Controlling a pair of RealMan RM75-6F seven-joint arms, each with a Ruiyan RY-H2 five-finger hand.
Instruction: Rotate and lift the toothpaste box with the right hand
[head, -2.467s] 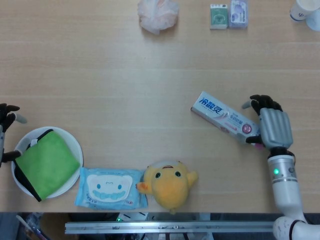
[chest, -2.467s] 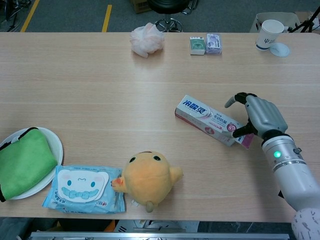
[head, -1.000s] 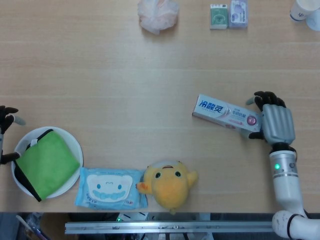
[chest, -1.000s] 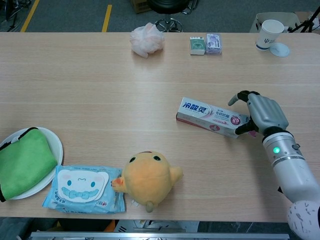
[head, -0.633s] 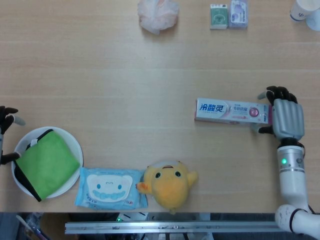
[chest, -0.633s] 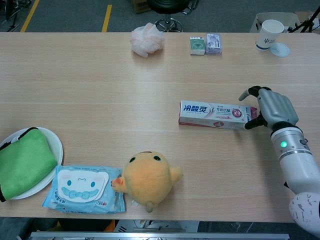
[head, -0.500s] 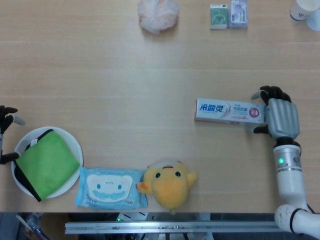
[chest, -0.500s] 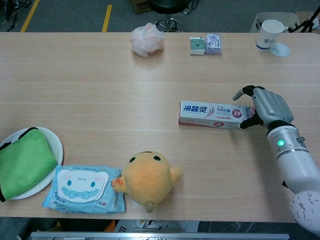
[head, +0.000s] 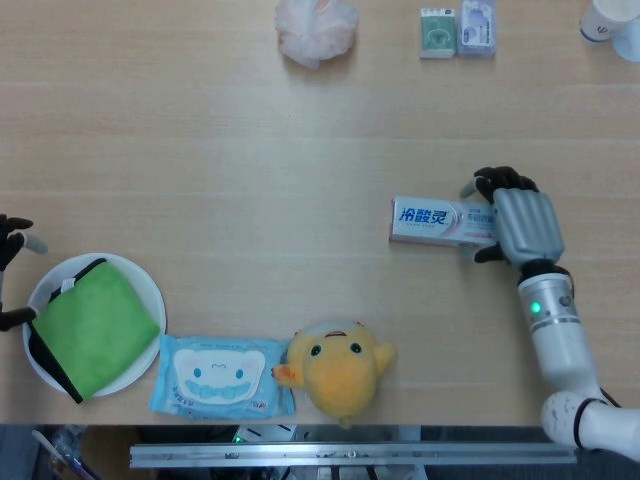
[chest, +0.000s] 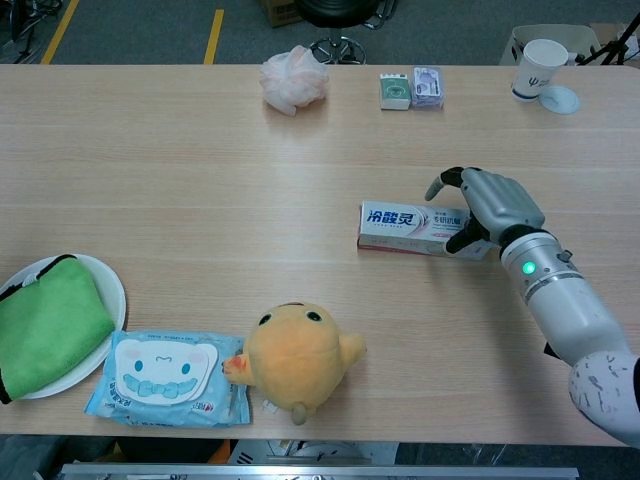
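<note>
The toothpaste box lies flat on the table, long side running left to right, blue lettering at its left end. My right hand covers its right half. The fingers arch over the far edge with their tips off the box, and the thumb lies by the near edge. The box's right end is hidden under the palm. My left hand shows only at the far left edge of the head view, fingers apart and holding nothing.
A white plate with a green cloth sits front left, beside a blue wipes pack and a yellow plush. At the back are a pink puff, two small boxes and a paper cup.
The box was turned from a slant to lie level. Since half a second ago my right hand has slid left along the still box, from its right end onto its right half.
</note>
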